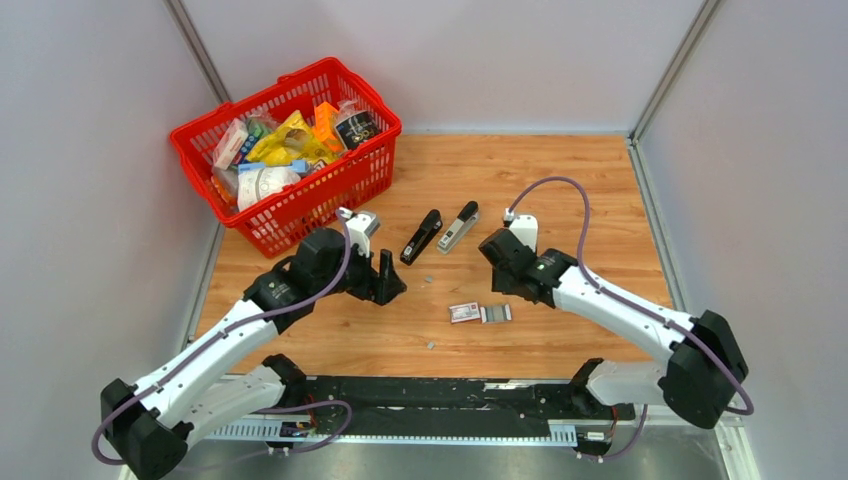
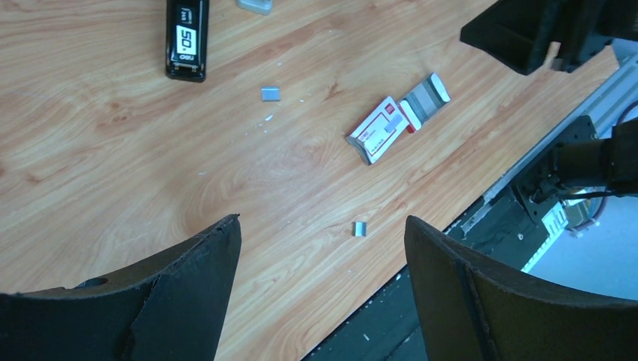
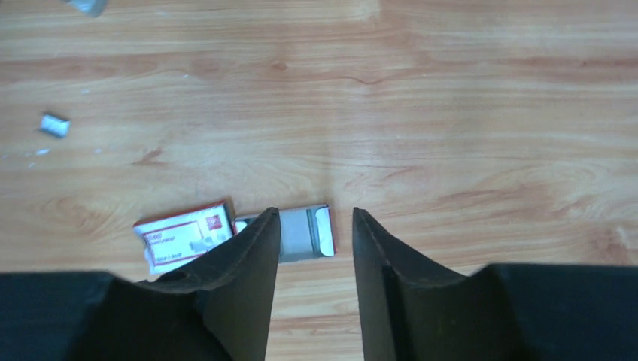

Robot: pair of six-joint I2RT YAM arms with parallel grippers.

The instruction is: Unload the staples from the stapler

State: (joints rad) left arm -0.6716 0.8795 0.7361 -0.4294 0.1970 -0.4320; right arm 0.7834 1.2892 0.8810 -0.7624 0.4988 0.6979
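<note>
The stapler (image 1: 459,227), black on top with a silver-grey magazine, lies on the wood table beyond both grippers. Only its grey end shows at the top edge of the left wrist view (image 2: 254,6). Tiny silvery staple bits lie loose on the table (image 1: 427,279) (image 1: 431,345). They also show in the left wrist view (image 2: 270,94) (image 2: 360,229), and one shows in the right wrist view (image 3: 55,125). My left gripper (image 2: 322,222) is open and empty, above bare wood near the stapler (image 1: 388,280). My right gripper (image 3: 316,213) is open and empty, above the box's tray.
A second, all-black stapler (image 1: 421,237) (image 2: 186,37) lies beside the first. A white-and-red box (image 1: 464,313) (image 3: 184,235) with its grey tray (image 1: 496,313) (image 3: 308,233) pulled out lies mid-table. A red basket (image 1: 290,140) full of goods stands at the back left.
</note>
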